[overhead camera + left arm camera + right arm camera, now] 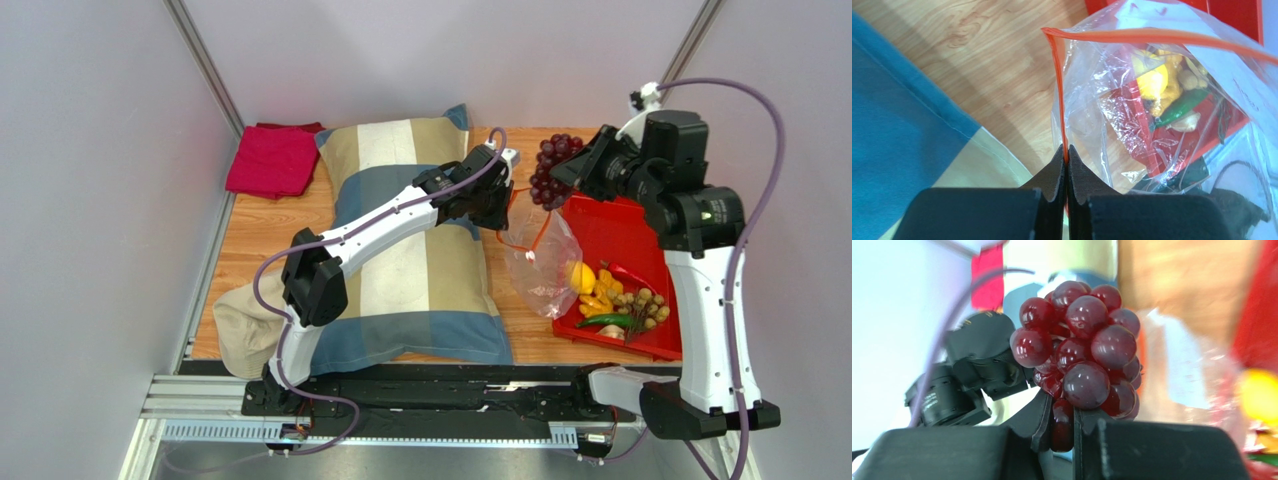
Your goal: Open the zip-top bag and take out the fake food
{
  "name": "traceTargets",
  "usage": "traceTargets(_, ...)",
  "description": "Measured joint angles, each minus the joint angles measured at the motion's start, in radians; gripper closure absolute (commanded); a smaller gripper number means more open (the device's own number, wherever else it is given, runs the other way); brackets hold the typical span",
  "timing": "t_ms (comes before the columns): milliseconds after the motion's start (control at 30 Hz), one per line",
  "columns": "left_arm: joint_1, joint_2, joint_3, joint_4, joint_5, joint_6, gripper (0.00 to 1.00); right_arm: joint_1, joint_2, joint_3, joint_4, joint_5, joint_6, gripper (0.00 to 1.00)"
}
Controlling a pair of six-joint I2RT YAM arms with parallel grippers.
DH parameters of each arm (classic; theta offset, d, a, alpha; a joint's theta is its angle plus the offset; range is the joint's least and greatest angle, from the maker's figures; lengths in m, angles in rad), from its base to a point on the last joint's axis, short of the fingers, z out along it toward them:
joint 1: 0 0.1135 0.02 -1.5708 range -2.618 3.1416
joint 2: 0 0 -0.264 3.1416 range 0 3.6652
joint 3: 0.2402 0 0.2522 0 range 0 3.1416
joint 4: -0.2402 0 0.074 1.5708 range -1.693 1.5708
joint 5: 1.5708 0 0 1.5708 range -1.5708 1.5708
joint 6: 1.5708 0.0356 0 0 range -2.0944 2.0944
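My left gripper is clamped shut on the red-orange zip strip of the zip-top bag, fingers pressed together with only the strip between them. The bag hangs from that pinch with its mouth gaping, between the striped pillow and the red tray. Its lower end rests at the tray's left edge.

My right gripper is closed on the right side of the dark purple grape bunch and holds it in the air over the tray's far-left corner, apart from the bag.

The lemon, green vegetable and small orange and beige bits lie in the tray's near half. The left wrist view sees them through the clear plastic.
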Motion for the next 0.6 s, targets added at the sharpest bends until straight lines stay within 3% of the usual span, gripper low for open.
traceTargets(100,0.010,0.001,0.005,-0.005,-0.019,-0.006,1.00,-0.022,0.014,0.112,-0.078,0.084,-0.068,1.00)
traceTargets(200,0.022,0.006,0.042,-0.022,-0.048,-0.002,1.00,-0.045,0.004,0.111,-0.158,0.225,-0.131,1.00)
traceTargets(367,0.039,0.020,0.157,-0.012,-0.103,0.061,1.00,-0.054,-0.004,-0.052,-0.240,0.418,-0.172,1.00)
traceTargets(600,0.071,0.112,0.304,0.180,-0.131,0.236,1.00,-0.054,0.088,-0.195,-0.264,0.553,-0.169,1.00)
